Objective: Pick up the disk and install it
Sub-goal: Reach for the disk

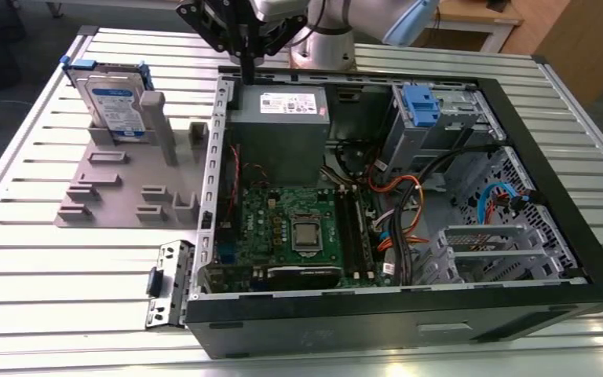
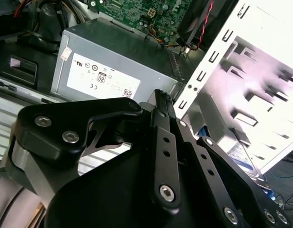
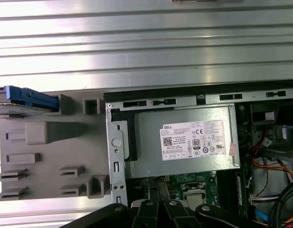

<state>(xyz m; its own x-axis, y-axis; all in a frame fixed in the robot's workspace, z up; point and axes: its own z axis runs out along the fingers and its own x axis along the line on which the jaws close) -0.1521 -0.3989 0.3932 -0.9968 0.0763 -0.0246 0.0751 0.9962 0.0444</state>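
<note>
The disk (image 1: 113, 104) stands upright on its edge in a slot of the grey holder plate (image 1: 123, 184), at the exterior view's left, outside the computer case. Its blue rails frame a silver body with a white-and-blue label. In the first wrist view the disk (image 3: 30, 97) shows edge-on as a blue strip. My gripper (image 1: 247, 77) hangs over the case's rear wall beside the power supply, well to the right of the disk. The fingers are pressed together with nothing between them. My gripper (image 2: 160, 97) also shows as a large black mechanism in the second wrist view.
The open computer case (image 1: 553, 236) lies on the slatted metal table (image 1: 29, 259). Inside are the grey power supply (image 1: 279, 118), the green motherboard (image 1: 291, 228), loose cables (image 1: 407, 204) and a metal drive cage with a blue bracket (image 1: 419, 102). The holder plate has several raised pegs.
</note>
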